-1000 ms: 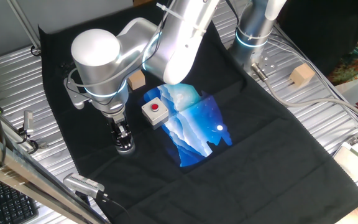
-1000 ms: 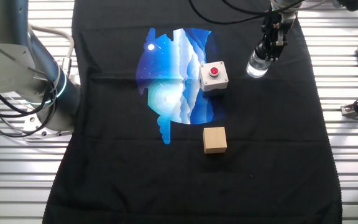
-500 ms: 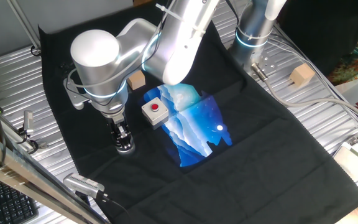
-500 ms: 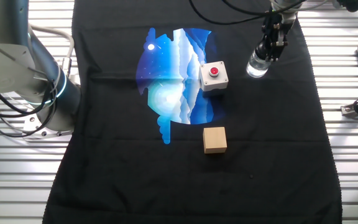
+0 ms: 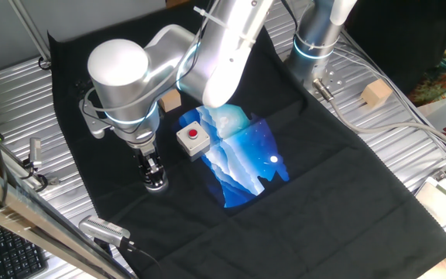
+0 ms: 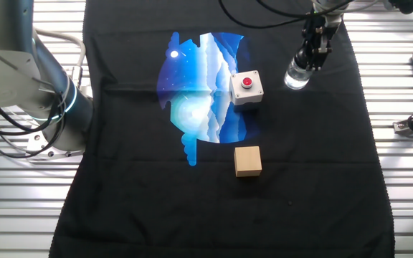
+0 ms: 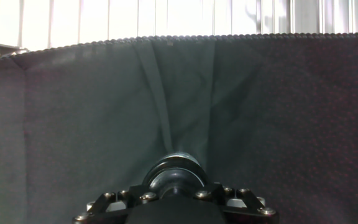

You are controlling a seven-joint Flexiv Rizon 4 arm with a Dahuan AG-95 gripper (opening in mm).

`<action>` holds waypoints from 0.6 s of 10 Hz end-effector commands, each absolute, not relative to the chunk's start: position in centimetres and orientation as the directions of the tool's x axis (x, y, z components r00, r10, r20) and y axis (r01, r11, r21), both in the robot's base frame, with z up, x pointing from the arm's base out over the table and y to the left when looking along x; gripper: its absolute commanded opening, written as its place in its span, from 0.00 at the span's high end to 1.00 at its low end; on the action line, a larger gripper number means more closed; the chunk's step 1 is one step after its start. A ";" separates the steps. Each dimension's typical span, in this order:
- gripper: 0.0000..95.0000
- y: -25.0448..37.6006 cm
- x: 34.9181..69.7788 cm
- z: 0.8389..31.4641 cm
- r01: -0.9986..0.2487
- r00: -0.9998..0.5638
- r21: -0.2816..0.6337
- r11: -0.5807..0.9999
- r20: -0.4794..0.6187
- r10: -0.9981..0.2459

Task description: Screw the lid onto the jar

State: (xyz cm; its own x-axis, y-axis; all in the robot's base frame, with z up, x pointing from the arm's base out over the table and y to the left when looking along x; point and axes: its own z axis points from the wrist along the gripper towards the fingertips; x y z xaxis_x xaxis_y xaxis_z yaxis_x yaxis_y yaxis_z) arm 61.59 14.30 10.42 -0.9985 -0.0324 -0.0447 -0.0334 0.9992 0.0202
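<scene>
Nothing has shifted since before. The lid is clamped by the gripper atop the jar, on black cloth at 2 o'clock.

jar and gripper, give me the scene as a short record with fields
gripper: pointing straight down over the jar, fingers closed in on its top
jar: clear, upright on the black cloth, right under the gripper
lid: dark round cap seen in the hand view just past the fingers; whether it is fully screwed on cannot be told
red-button box: beside the jar, not touching it
wooden cube: on the cloth, apart from the rest
blue print: on the cloth under the box
</scene>
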 end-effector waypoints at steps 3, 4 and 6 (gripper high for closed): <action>1.00 14.2 61.6 10.3 -0.036 -0.999 0.020 0.999 -0.042 -0.035; 1.00 14.2 61.6 10.3 -0.035 -0.999 0.020 0.999 -0.042 -0.034; 1.00 13.9 61.4 9.9 -0.037 -0.998 0.025 0.999 -0.051 -0.036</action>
State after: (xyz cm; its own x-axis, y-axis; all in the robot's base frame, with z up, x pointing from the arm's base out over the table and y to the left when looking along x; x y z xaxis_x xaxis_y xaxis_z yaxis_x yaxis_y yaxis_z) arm 61.35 13.93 9.96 -0.9979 -0.0357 -0.0546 -0.0372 0.9989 0.0283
